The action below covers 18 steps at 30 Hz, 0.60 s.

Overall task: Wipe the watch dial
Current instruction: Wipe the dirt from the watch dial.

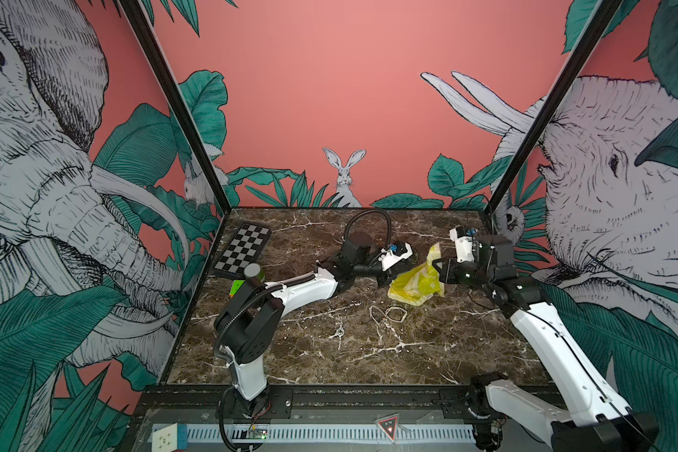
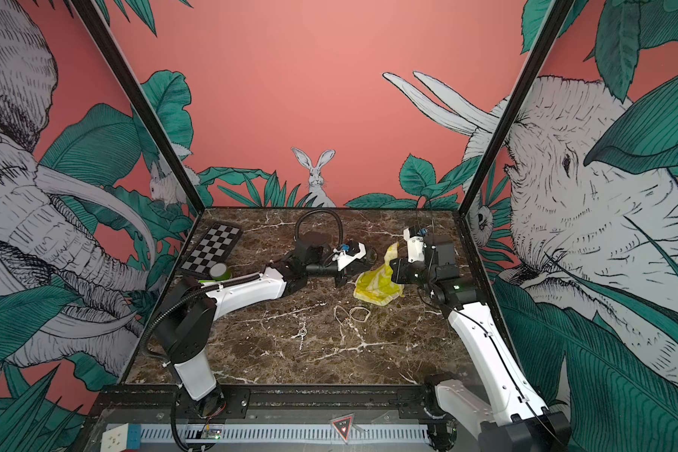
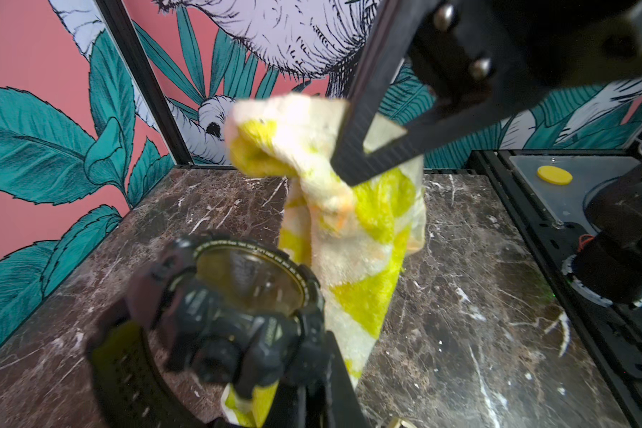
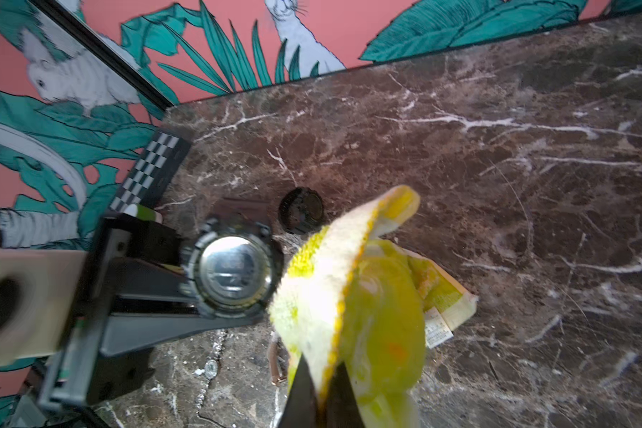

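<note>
i have the left gripper (image 1: 384, 274) clamped on the watch (image 4: 232, 274), which sits in the middle left of the right wrist view with its dial (image 3: 245, 278) facing up, bare and shiny. the right gripper (image 3: 353, 163) is pinched tight on a bunched corner of the yellow and white cloth (image 4: 367, 296). the rest of it hangs loose, just right of the case. i cannot tell whether the cloth edge touches the bezel.

my worries from here: only a small fold is gripped, so a sideways pass could drag limp fabric over the glass with no pressure behind it. if i come in lower, the hard black fingertips could strike the crystal. pushing hard could twist the watch in its clamp or knock it onto the marble table (image 4: 497, 148). the hanging tail could also catch on the case lugs.

writing: the bezel carries a ring of fine pale lettering, too blurred to read. the cloth's white care tag (image 4: 438, 328) has print too small to make out.
</note>
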Motion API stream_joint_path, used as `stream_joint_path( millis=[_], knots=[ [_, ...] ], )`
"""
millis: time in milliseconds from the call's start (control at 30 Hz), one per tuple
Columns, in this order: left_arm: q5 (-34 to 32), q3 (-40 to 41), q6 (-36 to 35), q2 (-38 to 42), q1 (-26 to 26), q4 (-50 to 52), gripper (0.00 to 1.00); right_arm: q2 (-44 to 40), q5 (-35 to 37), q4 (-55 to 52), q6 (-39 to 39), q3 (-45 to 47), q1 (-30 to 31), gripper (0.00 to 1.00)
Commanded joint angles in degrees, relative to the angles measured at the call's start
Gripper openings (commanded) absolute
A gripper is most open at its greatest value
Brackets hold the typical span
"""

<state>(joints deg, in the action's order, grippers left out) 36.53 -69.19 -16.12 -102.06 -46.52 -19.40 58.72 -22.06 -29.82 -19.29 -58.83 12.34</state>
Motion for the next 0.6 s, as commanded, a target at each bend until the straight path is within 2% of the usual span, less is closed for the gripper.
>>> stream_joint_path(
  millis=[0, 167, 300, 467, 567],
  knots=[
    [2.8, -0.9, -0.8, 2.3, -0.2, 1.5, 0.00, 0.7, -6.4, 5.8, -1.4, -1.8, -0.1, 0.00],
    [3.6, -1.6, -0.9, 2.2, -0.2, 2.3, 0.00, 3.3, -13.8, 11.2, -4.0, -1.5, -0.1, 0.00],
    [4.2, -2.5, -0.9, 1.8, -0.5, 2.4, 0.00, 4.6, -17.1, 16.4, -6.7, 0.4, 0.2, 0.00],
    [4.2, -3.3, -0.9, 1.6, -0.7, 1.9, 0.00, 6.9, -16.3, 16.8, -6.0, 1.2, 2.2, 0.00],
    [3.7, -3.5, -0.9, 1.8, -0.7, 1.0, 0.00, 8.0, -13.5, 14.7, -4.1, 1.5, 3.9, 0.00]
  ],
)
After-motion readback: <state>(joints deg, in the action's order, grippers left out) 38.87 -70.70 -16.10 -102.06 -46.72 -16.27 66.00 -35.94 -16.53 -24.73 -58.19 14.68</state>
